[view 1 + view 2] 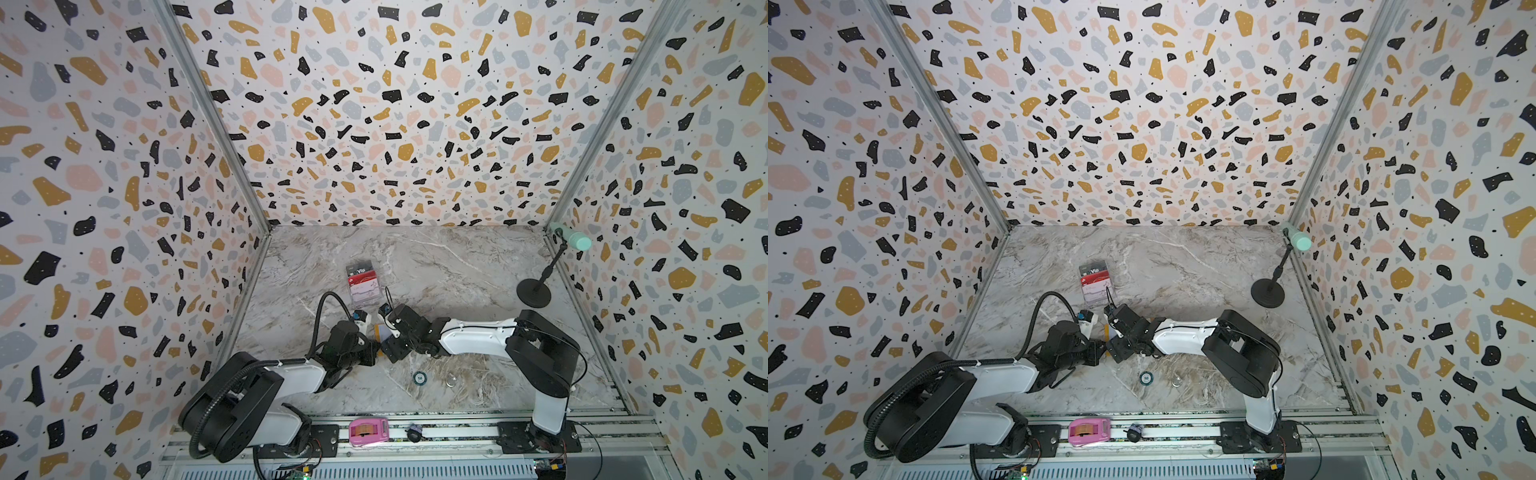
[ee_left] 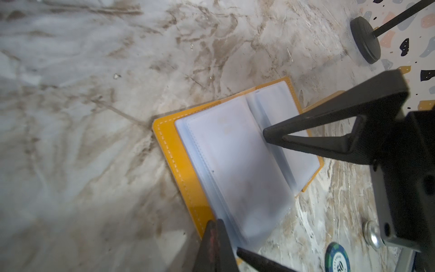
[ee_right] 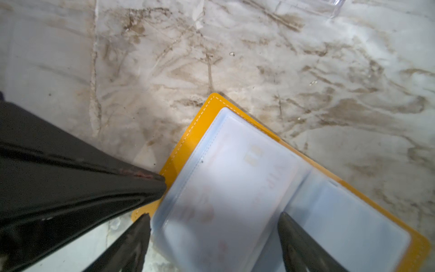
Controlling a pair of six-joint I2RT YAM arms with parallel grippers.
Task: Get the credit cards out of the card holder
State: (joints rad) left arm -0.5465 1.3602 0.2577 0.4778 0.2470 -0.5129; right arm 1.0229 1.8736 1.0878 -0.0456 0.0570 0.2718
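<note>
Mid-desk (image 1: 457,266), between two arms, one card holder (image 2: 169,146) lies open, clear sleeves up. The left claw (image 2: 215,223), tips pinched together on nothing, touches its yellow cover's edge, while the right claw (image 3: 214,217) stands spread wide astride one sleeve leaf. Farther back, three credit cards (image 1: 360,274) stand in one clear stand (image 1: 368,297).

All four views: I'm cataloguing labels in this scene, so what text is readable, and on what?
"Vip": on the black card in the clear stand.
"50": on the poker chip.
Rim lettering on that chip, left wrist view: too blurred to read.
Faint marks under the card holder's sleeve: too blurred to read.
</note>
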